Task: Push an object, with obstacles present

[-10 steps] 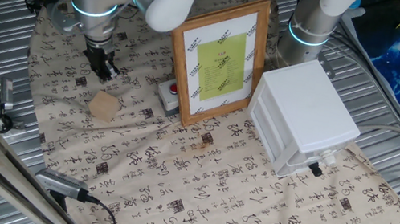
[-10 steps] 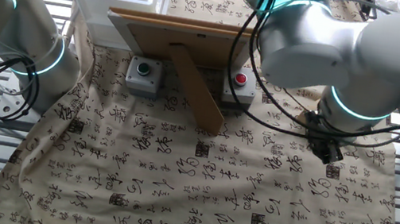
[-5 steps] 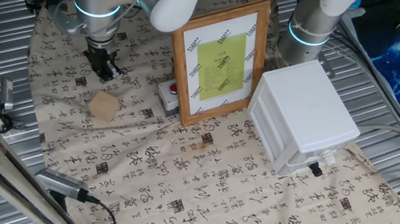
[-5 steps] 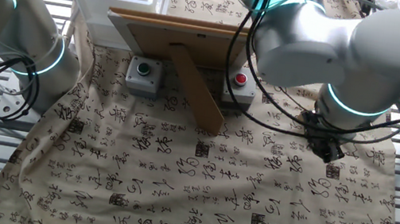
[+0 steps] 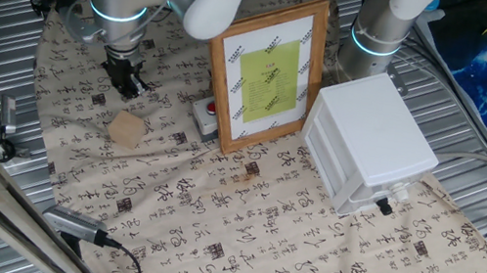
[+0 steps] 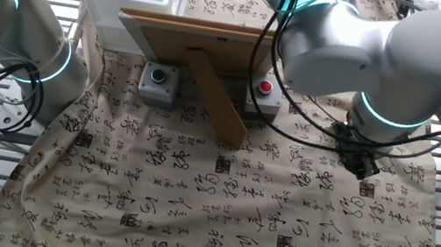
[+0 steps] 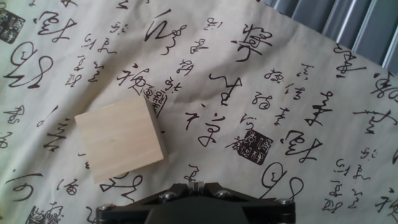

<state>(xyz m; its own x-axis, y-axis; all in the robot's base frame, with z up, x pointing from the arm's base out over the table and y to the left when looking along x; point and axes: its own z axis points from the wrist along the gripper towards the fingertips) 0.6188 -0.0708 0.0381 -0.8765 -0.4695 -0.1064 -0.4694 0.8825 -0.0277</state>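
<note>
The small pale tan wooden block [image 5: 127, 129] lies on the patterned cloth at the left. It also shows in the hand view [image 7: 119, 139], left of centre. My gripper [image 5: 129, 84] hangs just behind the block, apart from it, fingers pointing down and shut on nothing. Its fingertips show pressed together at the bottom edge of the hand view [image 7: 197, 185]. In the other fixed view the gripper [image 6: 362, 168] is at the right and the block is hidden. The wooden-framed picture [image 5: 264, 71] stands to the right of the block, with the grey box with the red button [image 5: 207, 116] at its foot.
The large white drawer unit [image 5: 371, 143] stands right of the picture. The other fixed view shows the picture's back and prop [image 6: 209, 86], the red-button box [image 6: 265, 95] and a second grey box [image 6: 156, 81]. A second arm's base [image 5: 380, 30] stands at the back. Ribbed metal surrounds the cloth [image 5: 237, 235].
The arm shifted slightly to the right between one second and half a second ago. Since then nothing has moved. The block has stayed in place.
</note>
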